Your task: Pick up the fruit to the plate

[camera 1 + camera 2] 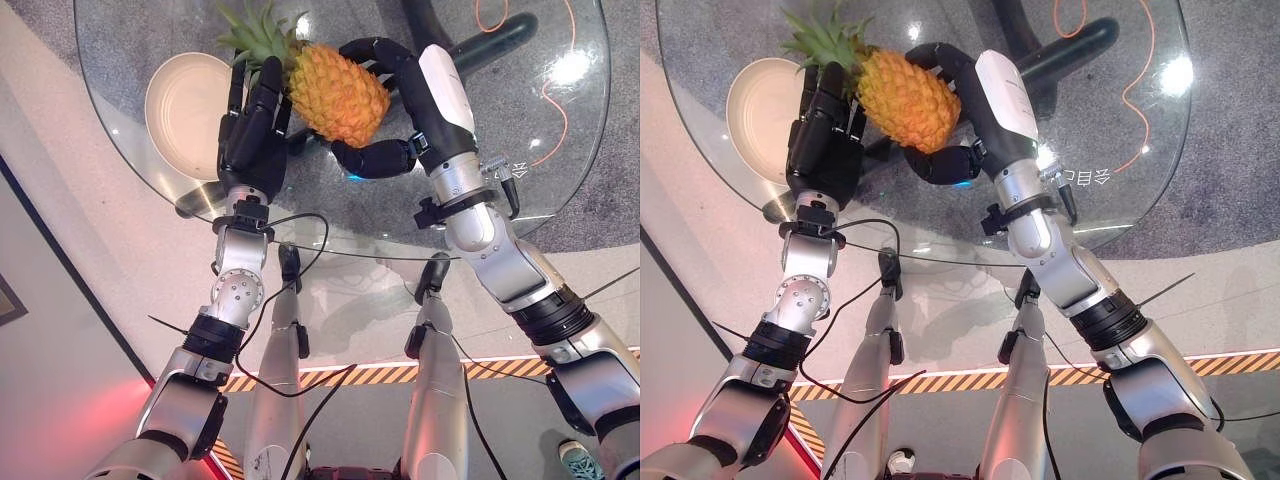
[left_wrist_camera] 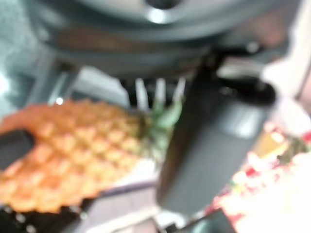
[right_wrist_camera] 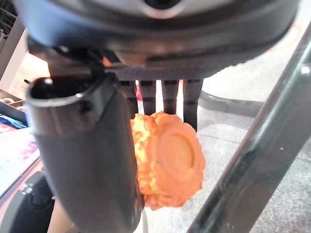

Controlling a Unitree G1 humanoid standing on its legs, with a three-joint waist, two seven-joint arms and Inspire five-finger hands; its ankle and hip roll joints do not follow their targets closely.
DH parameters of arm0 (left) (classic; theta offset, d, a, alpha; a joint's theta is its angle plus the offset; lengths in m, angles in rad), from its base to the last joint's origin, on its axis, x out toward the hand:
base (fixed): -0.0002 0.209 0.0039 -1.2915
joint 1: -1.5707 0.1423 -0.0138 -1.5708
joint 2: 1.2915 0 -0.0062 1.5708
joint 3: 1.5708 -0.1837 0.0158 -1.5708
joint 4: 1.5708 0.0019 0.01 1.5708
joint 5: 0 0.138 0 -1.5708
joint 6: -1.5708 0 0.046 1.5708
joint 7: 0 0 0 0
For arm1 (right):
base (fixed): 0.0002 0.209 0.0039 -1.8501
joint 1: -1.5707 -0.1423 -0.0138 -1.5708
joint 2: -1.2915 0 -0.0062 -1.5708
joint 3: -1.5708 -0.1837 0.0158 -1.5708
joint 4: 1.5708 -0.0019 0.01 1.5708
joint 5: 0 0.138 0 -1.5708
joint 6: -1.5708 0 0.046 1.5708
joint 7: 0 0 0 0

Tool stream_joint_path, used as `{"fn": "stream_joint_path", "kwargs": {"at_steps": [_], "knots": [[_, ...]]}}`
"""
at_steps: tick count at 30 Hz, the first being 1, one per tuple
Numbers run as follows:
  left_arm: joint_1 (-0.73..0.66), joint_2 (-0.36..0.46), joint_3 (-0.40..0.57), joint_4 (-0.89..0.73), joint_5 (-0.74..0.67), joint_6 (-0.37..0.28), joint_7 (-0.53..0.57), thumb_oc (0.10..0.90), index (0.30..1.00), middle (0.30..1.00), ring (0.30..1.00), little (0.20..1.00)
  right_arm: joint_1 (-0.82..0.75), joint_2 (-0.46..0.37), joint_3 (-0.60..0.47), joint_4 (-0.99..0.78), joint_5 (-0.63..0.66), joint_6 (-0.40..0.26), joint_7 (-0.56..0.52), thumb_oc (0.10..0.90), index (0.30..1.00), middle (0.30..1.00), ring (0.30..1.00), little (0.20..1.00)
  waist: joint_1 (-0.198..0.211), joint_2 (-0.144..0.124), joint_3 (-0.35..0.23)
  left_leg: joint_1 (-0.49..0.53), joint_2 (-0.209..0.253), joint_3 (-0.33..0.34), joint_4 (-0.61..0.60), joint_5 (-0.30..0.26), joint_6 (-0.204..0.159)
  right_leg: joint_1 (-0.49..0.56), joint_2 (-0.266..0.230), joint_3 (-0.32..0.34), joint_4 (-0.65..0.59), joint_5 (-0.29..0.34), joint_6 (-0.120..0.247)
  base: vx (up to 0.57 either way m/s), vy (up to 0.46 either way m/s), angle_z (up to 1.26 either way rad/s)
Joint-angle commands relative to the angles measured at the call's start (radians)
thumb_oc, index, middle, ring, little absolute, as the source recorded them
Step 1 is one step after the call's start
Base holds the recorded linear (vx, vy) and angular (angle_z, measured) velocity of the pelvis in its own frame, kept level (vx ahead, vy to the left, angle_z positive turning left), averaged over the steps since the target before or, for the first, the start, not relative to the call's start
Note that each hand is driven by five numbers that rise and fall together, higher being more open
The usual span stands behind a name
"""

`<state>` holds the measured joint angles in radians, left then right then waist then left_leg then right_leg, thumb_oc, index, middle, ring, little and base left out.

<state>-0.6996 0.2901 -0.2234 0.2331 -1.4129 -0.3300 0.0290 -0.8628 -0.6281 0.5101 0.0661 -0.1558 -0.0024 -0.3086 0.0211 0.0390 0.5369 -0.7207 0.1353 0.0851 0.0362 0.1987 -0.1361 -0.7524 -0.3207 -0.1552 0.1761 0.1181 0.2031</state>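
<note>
Take the pineapple (image 1: 338,95) as your reference: it is held over the round glass worktop (image 1: 520,190), lying tilted, with its green crown (image 1: 255,38) pointing toward the plate (image 1: 185,110) and its flat base end facing the right wrist. The right hand (image 1: 395,100) grips the pineapple: its fingers (image 1: 375,52) curl over the far side of the fruit and its thumb (image 1: 372,158) wraps under the near side, so the orange body sits between them. In the right wrist view you see the base of the pineapple (image 3: 167,165) just past the thumb (image 3: 87,160), with the row of fingers touching its far edge. The left hand (image 1: 250,130) stands on the crown side of the pineapple, between the fruit and the plate, with its fingers straight and laid against the fruit where the leaves begin; it is not curled round anything. In the left wrist view the pineapple (image 2: 73,150) lies just beside the thumb (image 2: 209,145). The cream plate lies flat on the worktop beyond the crown, just past the left hand and partly covered by it. Whether the pineapple touches the glass cannot be told.
</note>
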Motion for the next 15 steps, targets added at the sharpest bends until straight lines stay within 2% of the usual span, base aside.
{"fn": "stream_joint_path", "kwargs": {"at_steps": [1, 8, 15], "knots": [[-0.118, 0.007, -0.025, -0.204, 0.041, -0.048, -0.123, 0.8, 0.9, 0.9, 0.9, 0.9, -0.128, 0.002, 0.061, -0.191, -0.033, -0.092, 0.032, 0.1, 0.3, 0.3, 0.3, 0.2, 0.002, 0.003, -0.017, 0.016, -0.019, -0.032, 0.057, -0.048, 0.012, 0.019, -0.013, -0.048, -0.025, 0.063, 0.027, 0.0, 0.0, 0.0], [-0.121, 0.011, -0.023, -0.2, 0.085, -0.072, -0.087, 0.8, 0.9, 0.9, 0.9, 0.9, -0.131, 0.003, 0.061, -0.191, -0.035, -0.093, 0.034, 0.1, 0.3, 0.3, 0.3, 0.2, 0.004, 0.003, -0.017, 0.016, -0.021, -0.035, 0.057, -0.048, 0.012, 0.021, -0.013, -0.051, -0.026, 0.063, 0.028, 0.0, 0.0, 0.0], [-0.125, 0.035, -0.026, -0.183, 0.259, -0.109, 0.062, 0.8, 0.9, 0.9, 0.9, 0.9, -0.133, 0.0, 0.057, -0.192, -0.04, -0.103, 0.027, 0.1, 0.3, 0.3, 0.3, 0.2, 0.005, 0.004, -0.017, 0.014, -0.022, -0.037, 0.053, -0.046, 0.013, 0.017, -0.01, -0.051, -0.024, 0.062, 0.027, 0.0, 0.0, 0.0]]}}
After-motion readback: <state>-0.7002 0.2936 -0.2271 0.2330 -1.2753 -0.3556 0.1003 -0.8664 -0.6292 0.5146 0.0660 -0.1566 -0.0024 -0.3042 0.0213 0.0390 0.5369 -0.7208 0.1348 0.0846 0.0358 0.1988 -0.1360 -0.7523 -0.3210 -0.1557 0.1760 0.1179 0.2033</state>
